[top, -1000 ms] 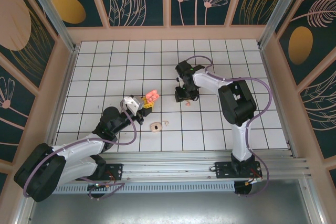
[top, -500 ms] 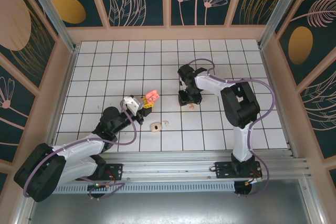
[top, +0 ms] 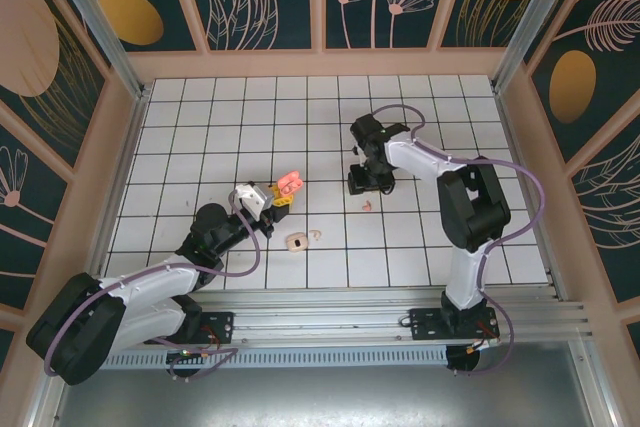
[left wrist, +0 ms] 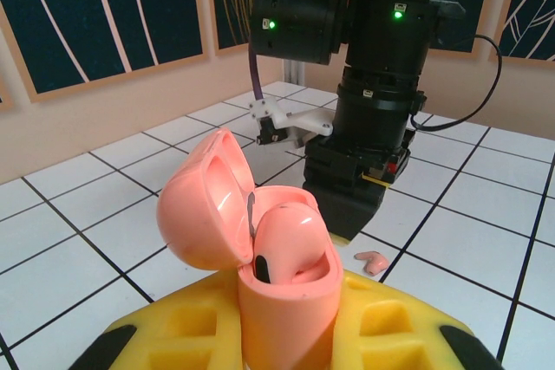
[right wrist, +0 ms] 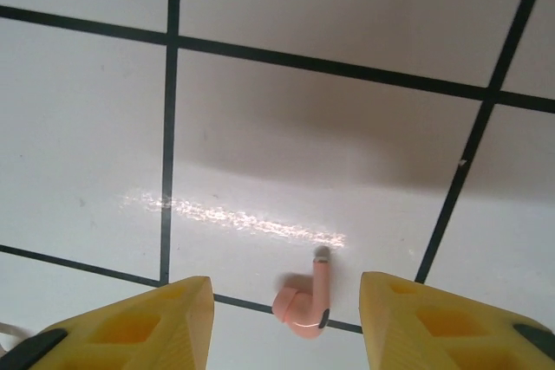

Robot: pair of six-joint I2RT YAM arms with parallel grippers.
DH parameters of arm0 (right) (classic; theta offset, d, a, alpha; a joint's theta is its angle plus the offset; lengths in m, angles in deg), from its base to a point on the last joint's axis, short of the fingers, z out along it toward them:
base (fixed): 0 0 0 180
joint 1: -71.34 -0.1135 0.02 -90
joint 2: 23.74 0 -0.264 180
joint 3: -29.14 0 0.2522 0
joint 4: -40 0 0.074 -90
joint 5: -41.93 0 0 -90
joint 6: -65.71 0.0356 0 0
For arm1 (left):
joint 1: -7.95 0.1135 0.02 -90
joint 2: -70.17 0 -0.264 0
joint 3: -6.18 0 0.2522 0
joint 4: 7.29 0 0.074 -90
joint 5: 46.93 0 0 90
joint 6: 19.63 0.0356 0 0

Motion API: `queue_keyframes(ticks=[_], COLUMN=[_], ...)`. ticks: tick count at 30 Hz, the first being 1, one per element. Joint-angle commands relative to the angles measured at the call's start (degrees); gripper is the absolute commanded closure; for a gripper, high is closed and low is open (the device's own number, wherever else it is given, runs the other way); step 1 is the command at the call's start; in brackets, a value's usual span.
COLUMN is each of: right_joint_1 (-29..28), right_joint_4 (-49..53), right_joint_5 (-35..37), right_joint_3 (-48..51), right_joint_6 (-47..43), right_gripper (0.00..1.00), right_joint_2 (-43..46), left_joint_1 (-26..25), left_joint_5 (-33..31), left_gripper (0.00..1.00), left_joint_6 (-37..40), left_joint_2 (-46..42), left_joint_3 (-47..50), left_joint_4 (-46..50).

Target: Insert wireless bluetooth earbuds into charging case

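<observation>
My left gripper (top: 277, 193) is shut on an open coral-pink charging case (left wrist: 286, 301), held upright between its yellow fingers (left wrist: 165, 335). The lid (left wrist: 204, 201) tilts back to the left, and one coral earbud (left wrist: 290, 236) sits in the case. A second coral earbud (right wrist: 308, 305) lies loose on a white tile (top: 367, 205), on a grid line. My right gripper (right wrist: 286, 322) hangs open just above it, its yellow fingers (right wrist: 147, 327) apart on either side without touching. In the left wrist view that loose earbud (left wrist: 375, 261) lies beside the black right gripper (left wrist: 360, 188).
A cream charging case (top: 298, 241) lies on the tiles in front of the left gripper, with a small cream earbud (top: 315, 237) next to it. Wooden walls (top: 140, 127) ring the tiled floor. The right arm's cable (top: 500, 162) loops over the right side.
The right arm has swung a little to the right and its gripper has drawn back slightly. The coral earbud now lies clear on the tile. The left arm has not moved.
</observation>
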Motion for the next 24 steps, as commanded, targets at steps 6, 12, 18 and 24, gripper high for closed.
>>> queue_keyframes(ticks=[6,12,18,24], right_joint_1=[-0.13,-0.13,-0.09,-0.01], right_joint_4=[-0.34,-2.32,-2.06,-0.85], right_joint_5=[-3.53,-6.82,-4.99,-2.67], right_joint_3=[-1.80,-0.37,1.35,3.52], right_joint_6=[-1.17,-2.01,-2.59,-2.09], right_gripper=[0.52,0.53,0.54,0.54], right_joint_2=[-3.26,-3.91,-4.84,-3.76], left_joint_1=[-0.13,-0.12,-0.13,-0.11], left_joint_5=[-0.17,-0.35,-0.17,-0.35], left_gripper=[0.99,0.99,0.99,0.99], left_joint_6=[-0.04,0.17,0.07,0.09], left_joint_2=[-0.67,-0.80,-0.53,-0.98], left_joint_3=[-0.06,0.03,0.00,0.34], left_joint_4=[-0.99,-0.82,-1.12,-1.07])
